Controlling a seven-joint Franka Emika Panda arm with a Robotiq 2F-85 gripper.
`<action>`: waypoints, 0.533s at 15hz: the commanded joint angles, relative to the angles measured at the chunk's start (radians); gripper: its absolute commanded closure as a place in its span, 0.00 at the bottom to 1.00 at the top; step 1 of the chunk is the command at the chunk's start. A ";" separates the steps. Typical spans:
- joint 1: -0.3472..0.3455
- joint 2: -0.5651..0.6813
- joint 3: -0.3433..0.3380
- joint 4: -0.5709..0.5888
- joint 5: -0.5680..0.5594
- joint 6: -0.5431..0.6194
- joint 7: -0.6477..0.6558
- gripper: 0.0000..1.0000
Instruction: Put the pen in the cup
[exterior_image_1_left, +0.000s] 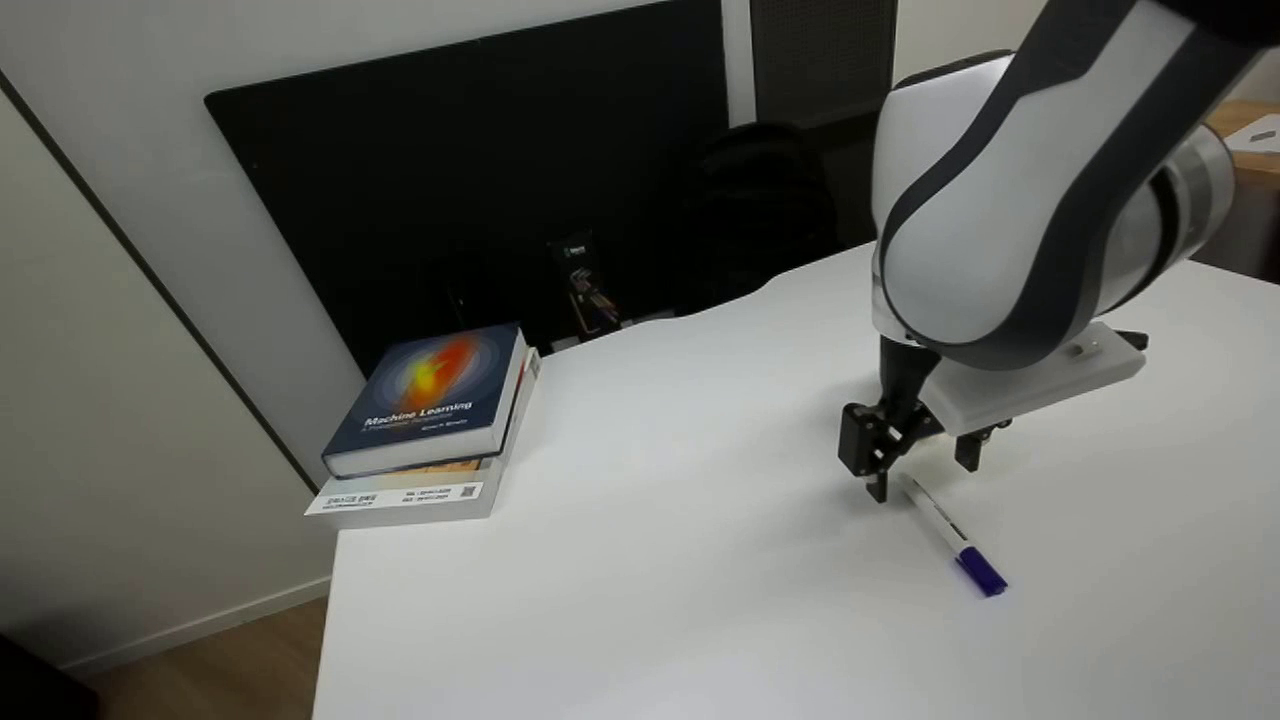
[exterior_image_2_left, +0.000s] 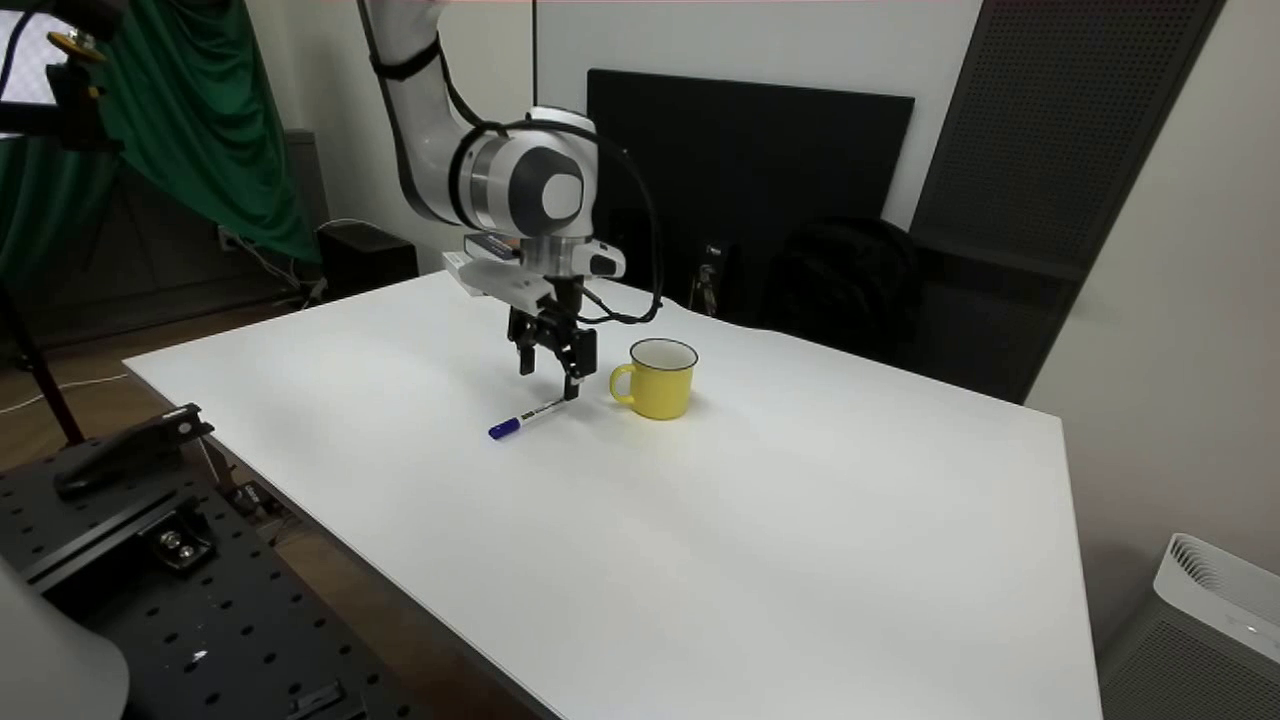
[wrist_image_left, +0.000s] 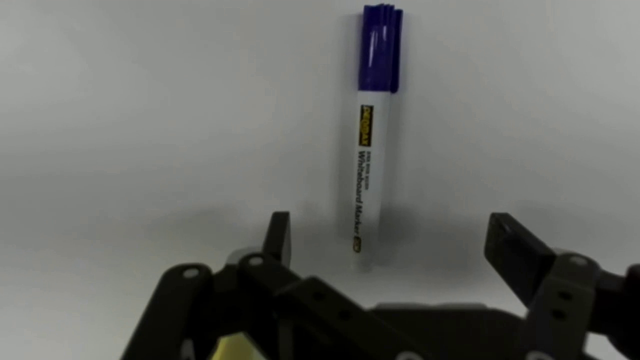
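The pen, white with a dark blue cap, lies flat on the white table in both exterior views (exterior_image_1_left: 940, 520) (exterior_image_2_left: 520, 421) and in the wrist view (wrist_image_left: 372, 135). My gripper (exterior_image_1_left: 922, 470) is open and empty, low over the pen's white end. In the wrist view its fingers (wrist_image_left: 392, 237) stand apart on either side of that end, not touching it. The yellow cup (exterior_image_2_left: 662, 388) stands upright beside the gripper, its handle toward the pen. Only a yellow sliver of the cup (wrist_image_left: 233, 348) shows at the bottom of the wrist view.
A stack of two books, the top one dark blue (exterior_image_1_left: 430, 400), lies at the table's corner. A large black panel (exterior_image_1_left: 480, 170) stands behind the table (exterior_image_2_left: 800, 540). A black perforated bench (exterior_image_2_left: 230, 620) and a white appliance (exterior_image_2_left: 1215, 610) stand beside the table.
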 joint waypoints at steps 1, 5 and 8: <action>-0.012 0.032 0.007 0.029 0.008 0.017 0.010 0.00; -0.021 0.045 0.011 0.026 0.017 0.043 0.005 0.00; -0.024 0.054 0.009 0.024 0.019 0.061 0.004 0.00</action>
